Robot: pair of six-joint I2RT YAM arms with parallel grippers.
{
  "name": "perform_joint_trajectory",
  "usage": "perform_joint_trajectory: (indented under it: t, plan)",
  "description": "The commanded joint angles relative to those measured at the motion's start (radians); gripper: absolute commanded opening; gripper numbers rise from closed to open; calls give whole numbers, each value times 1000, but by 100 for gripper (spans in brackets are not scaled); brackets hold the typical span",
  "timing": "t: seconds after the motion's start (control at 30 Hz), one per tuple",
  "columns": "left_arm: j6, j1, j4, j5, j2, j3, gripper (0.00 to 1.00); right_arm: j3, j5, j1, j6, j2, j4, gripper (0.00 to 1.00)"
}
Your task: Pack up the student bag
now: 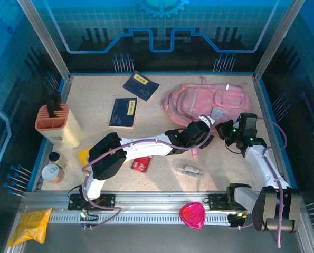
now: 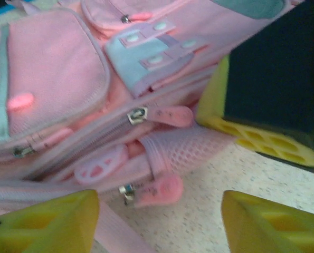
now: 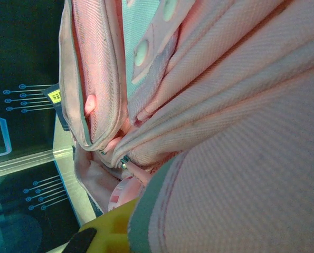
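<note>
So the student bag [image 1: 207,103] was lying flat at about 1 o'clock on the table [image 1: 162,179] in the top view, long axis running roughly 9 to 3, with its near edge facing the arms. Both grippers were parked right on that near edge. The left gripper [image 1: 201,129] sat just at 9 o'clock of the right gripper [image 1: 224,130], almost touching it.

What mattered was in the left wrist view. The left gripper [image 2: 159,211] had its jaws spread, with nothing clearly between them except bare table and maybe a bit of pink strap. The two zipper pulls [image 2: 164,188] sat dead ahead at 12 o'clock, the lower one just past the fingertips. The zip line itself slanted from about 8 to 2 o'clock, so across the jaws, not along them.

The right gripper was clamped tight. In its own view the one yellow finger [image 3: 112,229] I could see was half buried under pink fabric, so it looked pinched on a fold of the bag.

My guess is the left one was nearer the pull, and a short push straight ahead would've done it.
</note>
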Motion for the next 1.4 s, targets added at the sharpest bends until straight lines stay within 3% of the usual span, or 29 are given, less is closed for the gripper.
perform_joint_trajectory:
  t: [0.0, 0.47, 0.93, 1.1, 1.37]
  plan:
    - [-11, -4, 14, -88, 50, 72, 55, 20, -72, 20, 19, -4, 75, 0]
    - [-110, 20, 19, -126, 8, -26, 0, 26, -70, 9, 10, -3, 78, 0]
    - [-216, 103, 81, -86, -122, -204, 0, 29, -99, -30, -10, -15, 49, 0]
    - [-201, 111, 33, -37, -149, -205, 0, 45, -109, -38, -28, -13, 33, 0]
    - [-285, 160, -48, -24, -189, -248, 0, 104, -152, -106, -78, 71, 34, 0]
